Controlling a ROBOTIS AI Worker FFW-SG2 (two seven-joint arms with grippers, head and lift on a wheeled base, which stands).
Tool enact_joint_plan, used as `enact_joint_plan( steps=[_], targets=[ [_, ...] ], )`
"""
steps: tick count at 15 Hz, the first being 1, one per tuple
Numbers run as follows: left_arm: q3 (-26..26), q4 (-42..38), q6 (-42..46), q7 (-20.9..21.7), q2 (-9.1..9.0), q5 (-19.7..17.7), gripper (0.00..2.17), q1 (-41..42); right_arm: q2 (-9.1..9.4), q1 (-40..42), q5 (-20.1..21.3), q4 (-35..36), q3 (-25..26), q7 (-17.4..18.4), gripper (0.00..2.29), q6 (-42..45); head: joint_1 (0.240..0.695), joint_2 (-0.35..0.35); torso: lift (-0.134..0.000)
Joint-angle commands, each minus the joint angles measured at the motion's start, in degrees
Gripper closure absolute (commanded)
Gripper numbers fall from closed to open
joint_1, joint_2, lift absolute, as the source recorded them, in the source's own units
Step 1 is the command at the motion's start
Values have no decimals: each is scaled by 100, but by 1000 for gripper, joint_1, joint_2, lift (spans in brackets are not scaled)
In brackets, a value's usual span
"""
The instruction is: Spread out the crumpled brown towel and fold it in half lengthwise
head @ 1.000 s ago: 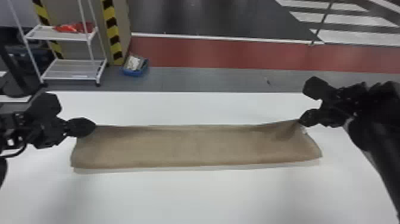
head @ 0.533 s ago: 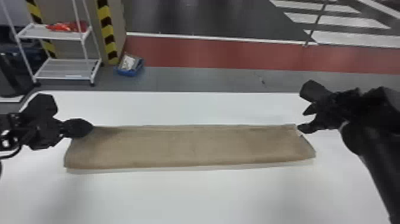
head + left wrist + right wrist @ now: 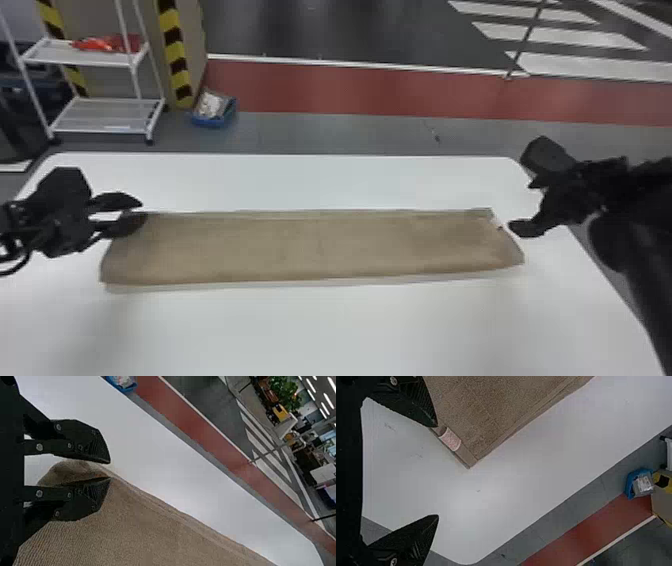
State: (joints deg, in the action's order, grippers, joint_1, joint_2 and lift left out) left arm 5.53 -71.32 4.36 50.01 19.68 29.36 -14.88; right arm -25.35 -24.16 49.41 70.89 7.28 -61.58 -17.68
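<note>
We see brown towel (image 3: 310, 247) in long strip, parallel to far edge of bench (image 3: 320, 335) | left gripper (image 3: 140, 210), right gripper (image 3: 522, 206): fingers parted, by towel's far corners

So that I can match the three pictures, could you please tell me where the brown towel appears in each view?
Head view: the brown towel lies across the middle of the white table, as a long strip.
Left wrist view: the towel spreads past the open left gripper, a bulge of it between the fingers.
Right wrist view: the towel's tagged corner lies by one finger of the open right gripper.
Shared landmark: the blue container on the floor.
</note>
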Motion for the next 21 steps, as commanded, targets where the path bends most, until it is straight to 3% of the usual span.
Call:
enact_joint_plan(
  steps=[1,6,21],
  targets=[
    [35,-198,60,-96,18,-185,-1,178,-93,202,-159,206,168,-21,56,-39,695,-147,-124],
    [317,-910,7,0,62,-659,16,600,-137,254,-274,338,309,-74,56,-180,695,-169,-124],
    [536,-1332,-99,79,80,-747,26,996,-101,386,-274,549,335,-74,56,-232,695,-166,-124]
  ],
)
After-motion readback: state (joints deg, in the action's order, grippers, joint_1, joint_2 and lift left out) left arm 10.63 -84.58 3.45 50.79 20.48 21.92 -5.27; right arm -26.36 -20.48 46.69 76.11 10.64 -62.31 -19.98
